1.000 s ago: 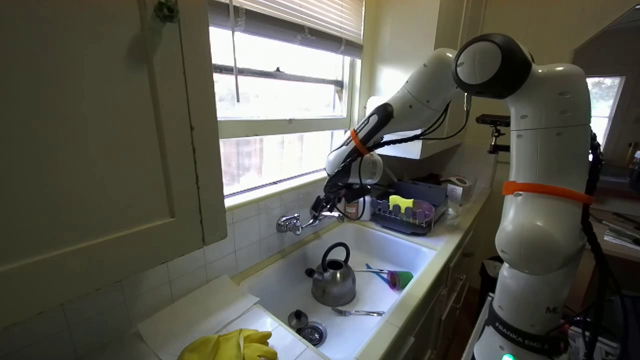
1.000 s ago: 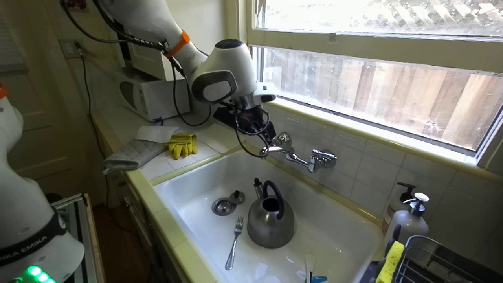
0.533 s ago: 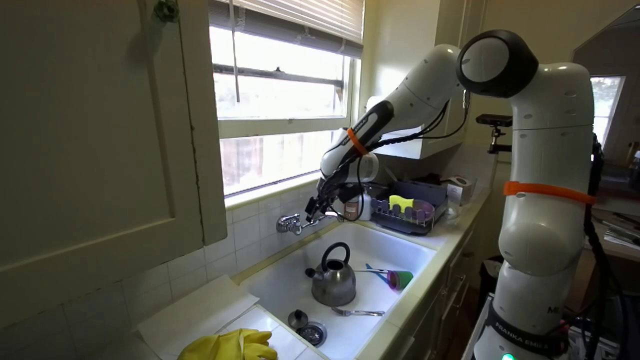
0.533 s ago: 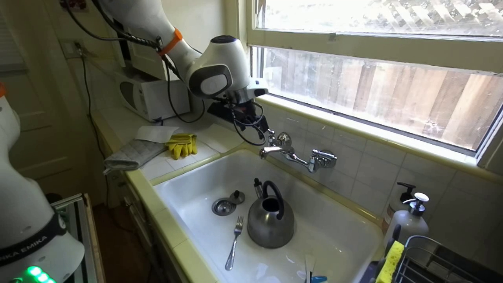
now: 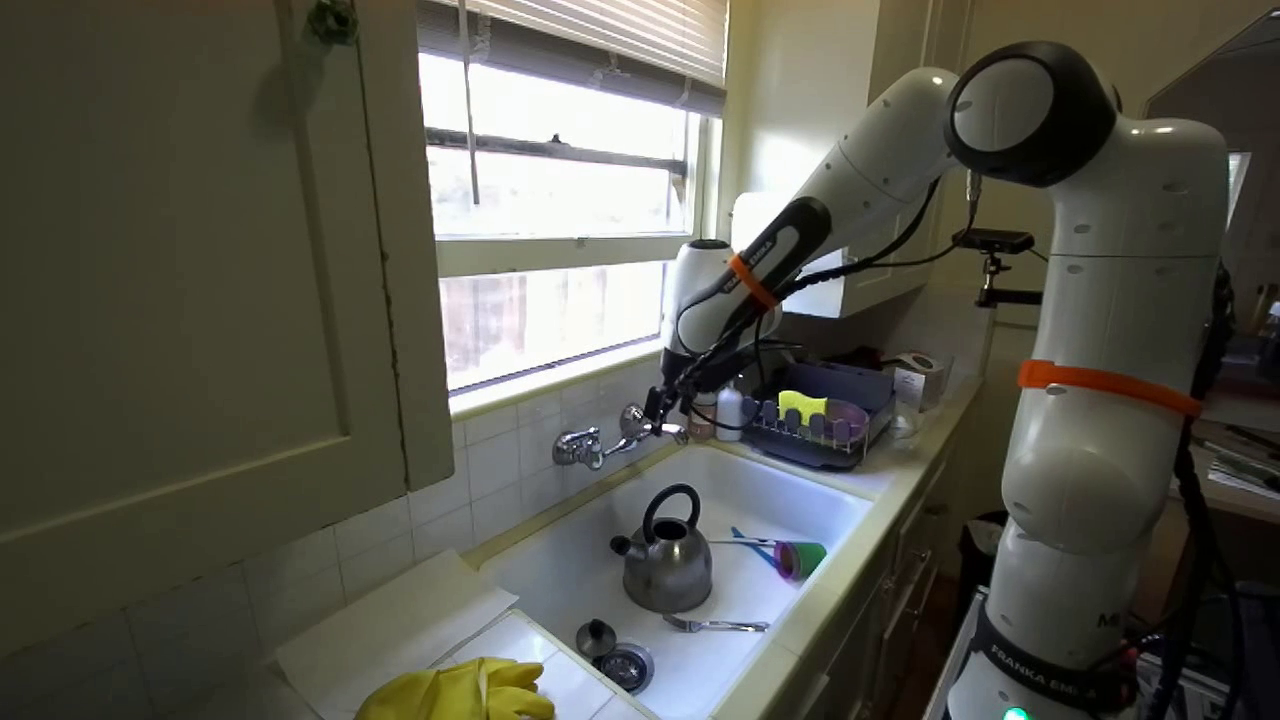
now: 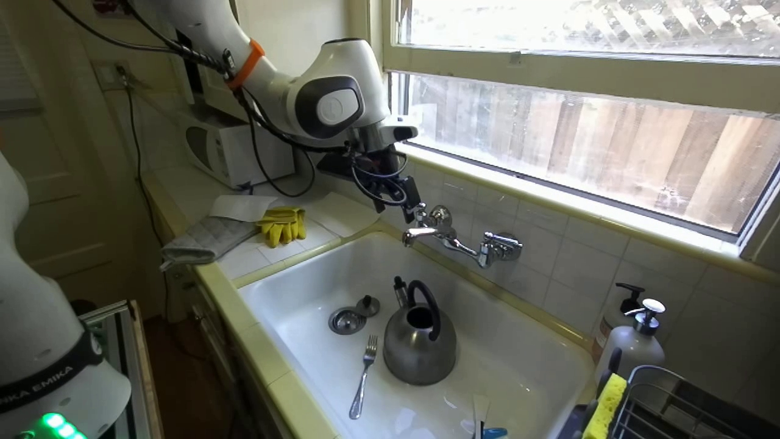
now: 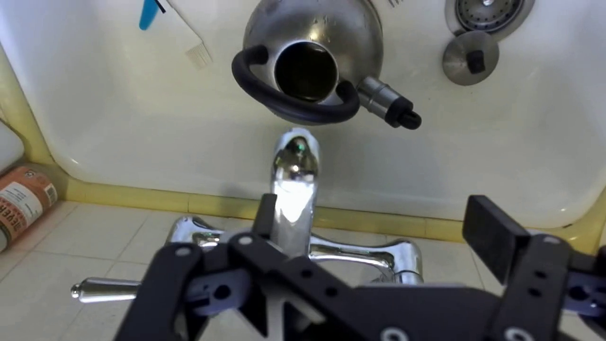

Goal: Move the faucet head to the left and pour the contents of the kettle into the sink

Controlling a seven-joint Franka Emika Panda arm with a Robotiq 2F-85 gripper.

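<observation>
Hanging close above the faucet head (image 7: 296, 189), the gripper (image 7: 371, 218) has its fingers (image 7: 492, 237) spread wide, with nothing clasped between them. In the wrist view one finger overlaps the edge of the chrome, though I cannot tell whether the two touch. The faucet head points straight out from the wall (image 6: 563, 256) over the sink (image 6: 506, 347), towards the kettle (image 6: 420, 344), so I take the sideways swing as not yet made (which way counts as left depends on where you stand, and the pictures don't settle it). My reading is that this push is the step in hand.

A little farther out and lower down, the kettle stands upright on the sink floor, ungrasped, its black handle (image 7: 307, 114) arching to the wall side. The top is uncovered and dark inside; how much it holds cannot be made out. Lifting, tipping and emptying it all look left to do. Also on the sink floor lie a fork (image 6: 364, 375), the drain (image 6: 346, 321) and, right beside the drain, a small metal lid (image 7: 459, 61) with a black knob. Off on the counter (image 6: 247, 261) rest yellow gloves (image 6: 283, 225), well apart from the work.
</observation>
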